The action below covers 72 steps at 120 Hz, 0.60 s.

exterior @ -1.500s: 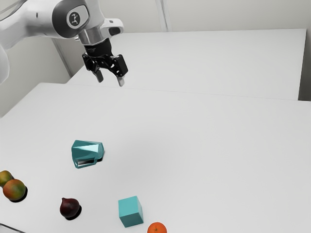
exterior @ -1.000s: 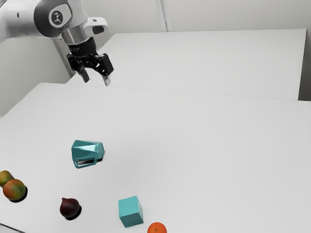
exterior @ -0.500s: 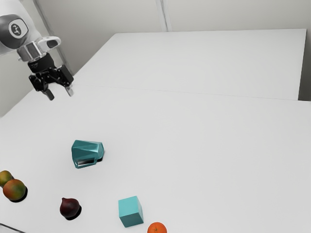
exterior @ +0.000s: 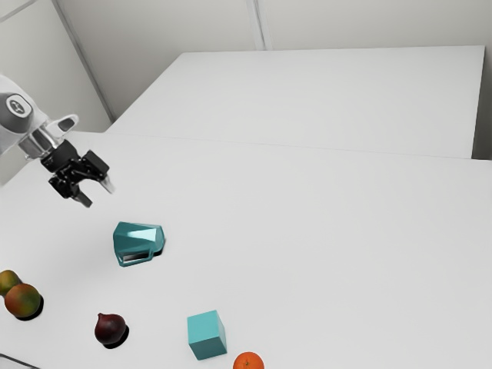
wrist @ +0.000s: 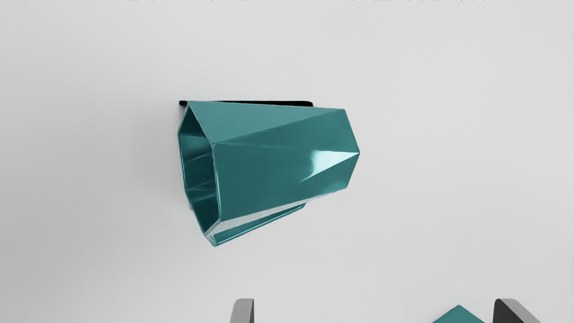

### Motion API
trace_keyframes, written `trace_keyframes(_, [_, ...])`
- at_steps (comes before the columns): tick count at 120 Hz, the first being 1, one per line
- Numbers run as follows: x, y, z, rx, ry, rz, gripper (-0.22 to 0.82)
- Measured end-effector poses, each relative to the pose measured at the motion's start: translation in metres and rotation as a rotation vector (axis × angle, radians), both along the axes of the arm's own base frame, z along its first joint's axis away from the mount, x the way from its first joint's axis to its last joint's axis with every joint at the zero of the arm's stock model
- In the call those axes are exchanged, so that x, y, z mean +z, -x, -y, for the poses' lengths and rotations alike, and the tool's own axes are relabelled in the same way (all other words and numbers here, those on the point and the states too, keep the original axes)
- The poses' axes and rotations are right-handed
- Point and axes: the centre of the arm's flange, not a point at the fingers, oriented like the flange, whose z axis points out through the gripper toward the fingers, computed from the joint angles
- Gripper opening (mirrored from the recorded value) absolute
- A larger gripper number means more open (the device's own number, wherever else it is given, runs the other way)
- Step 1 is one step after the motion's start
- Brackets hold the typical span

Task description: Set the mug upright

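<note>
The mug (exterior: 140, 240) lies on its side on the pale surface (exterior: 323, 246), toward eight o'clock from the middle of the exterior view. In that view its wide, open mouth faces roughly nine o'clock and its narrower base about three o'clock, with the handle (exterior: 137, 261) along its six o'clock side. The body is teal, glossy and faceted.

The end effector (exterior: 98, 195) hangs above the surface, clear of the mug, between ten and eleven o'clock from it in the exterior view. Its two fingers (wrist: 242, 312) stand wide apart, and it has hold of nothing. The wrist view looks into part of the mug's hollow; the handle runs along the side of the body nearer the fingers, and a dark shadow borders the opposite side. A corner of the teal cube appears there too, close to one fingertip.

Around the mug in the exterior view, the teal cube (exterior: 206, 336) sits near five o'clock, with an orange fruit (exterior: 248, 362) at about four o'clock from the cube. A dark purple, round item (exterior: 110, 329) rests between six and seven o'clock from the mug. Toward eight o'clock is a mottled red-green fruit (exterior: 22, 300), with a smaller greenish fruit (exterior: 8, 281) right by it.
</note>
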Motion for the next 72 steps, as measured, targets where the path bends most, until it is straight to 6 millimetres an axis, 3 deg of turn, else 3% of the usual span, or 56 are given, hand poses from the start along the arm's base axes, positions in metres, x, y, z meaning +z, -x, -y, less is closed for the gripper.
trace_keyframes(36, [-0.069,0.008,-0.018,0.022,0.105,0.028,0.58])
trace_keyframes(72, [-0.112,0.01,-0.022,0.045,0.204,0.07,0.58])
